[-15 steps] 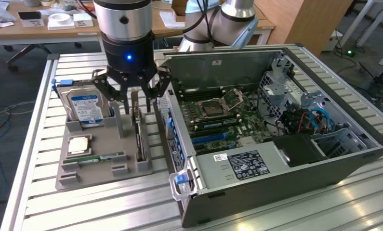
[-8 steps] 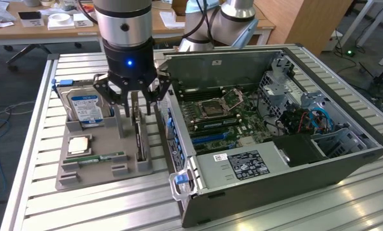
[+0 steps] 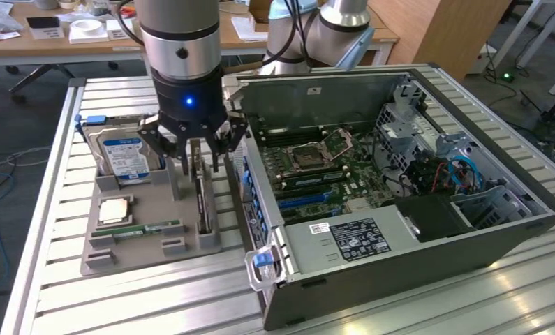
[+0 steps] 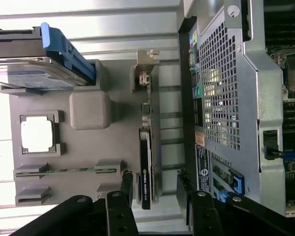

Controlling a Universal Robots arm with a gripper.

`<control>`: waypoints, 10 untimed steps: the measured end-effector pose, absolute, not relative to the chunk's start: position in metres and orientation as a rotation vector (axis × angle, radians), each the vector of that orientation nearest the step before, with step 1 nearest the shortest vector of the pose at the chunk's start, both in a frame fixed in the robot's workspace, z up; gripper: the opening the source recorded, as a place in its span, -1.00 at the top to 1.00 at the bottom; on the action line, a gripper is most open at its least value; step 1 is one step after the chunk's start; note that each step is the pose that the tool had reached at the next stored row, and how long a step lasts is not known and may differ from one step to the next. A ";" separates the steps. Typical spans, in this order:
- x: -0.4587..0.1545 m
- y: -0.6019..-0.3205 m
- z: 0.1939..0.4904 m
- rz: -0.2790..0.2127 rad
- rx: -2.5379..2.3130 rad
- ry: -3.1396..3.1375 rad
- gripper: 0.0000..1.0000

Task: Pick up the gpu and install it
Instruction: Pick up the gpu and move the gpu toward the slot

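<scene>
Early stage, imo: my gripper point(image 3: 201, 165) hangs over the grey parts tray point(image 3: 188, 246), jaws spread wide & holding nothing. The gpu point(image 3: 204, 202) stands on edge in its tray slot, on the side nearest the PC case point(image 3: 500, 234), not yet lifted. In the wrist view my fingertips point(image 4: 127, 183) sit one on each side of the gpu's dark end, w/ a gap on both sides as far as I can tell. So I'd say I'm lined up on it, but no contact made. Nothing's done on the install side: the motherboard point(image 3: 326, 174) lies exposed in the open case & I see no gpu seated on it. By my reckoning the whole job is left, i.e. grab, lift, carry, seat. Also in the tray, apart from my fingers: the hard drive point(image 3: 126, 157), CPU point(image 3: 115, 209) & RAM stick point(image 3: 146, 228).
</scene>
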State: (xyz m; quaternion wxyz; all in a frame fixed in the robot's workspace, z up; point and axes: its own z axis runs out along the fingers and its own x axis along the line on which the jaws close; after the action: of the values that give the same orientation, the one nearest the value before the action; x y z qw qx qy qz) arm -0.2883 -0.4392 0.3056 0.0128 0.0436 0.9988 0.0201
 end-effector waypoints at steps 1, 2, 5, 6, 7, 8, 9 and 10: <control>-0.288 -0.439 0.304 0.063 0.136 3.112 0.02; -0.288 -0.438 0.302 0.063 0.136 3.112 0.02; -0.288 -0.437 0.300 0.063 0.136 3.112 0.02; -0.288 -0.437 0.300 0.063 0.136 3.113 0.02; -0.289 -0.436 0.300 0.063 0.136 3.112 0.02; -0.289 -0.436 0.299 0.063 0.136 3.112 0.02; -0.289 -0.435 0.299 0.063 0.137 3.112 0.02; -0.290 -0.435 0.298 0.063 0.137 3.112 0.02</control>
State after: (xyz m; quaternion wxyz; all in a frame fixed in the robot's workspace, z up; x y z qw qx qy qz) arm -0.2898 -0.4349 0.2983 0.0128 0.0440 0.9987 0.0201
